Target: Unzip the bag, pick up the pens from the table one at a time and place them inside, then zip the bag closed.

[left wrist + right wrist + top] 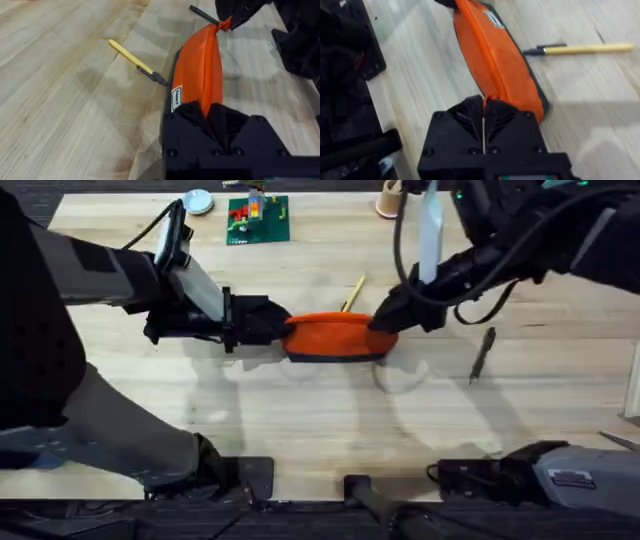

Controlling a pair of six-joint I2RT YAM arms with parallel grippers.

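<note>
Grippers – left, right – clamp opposite ends of the bag. Keep it taut; the right seemingly pinches the pull – draw steadily along the zipper.

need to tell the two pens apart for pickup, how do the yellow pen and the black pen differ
The yellow pen has a yellow-tan barrel with a dark tip; the black pen is dark all over. The yellow pen lies just behind the orange bag, its tip close to the bag's edge, while the black pen lies apart, to the bag's right. Both lie flat on the table, ungripped.
</note>
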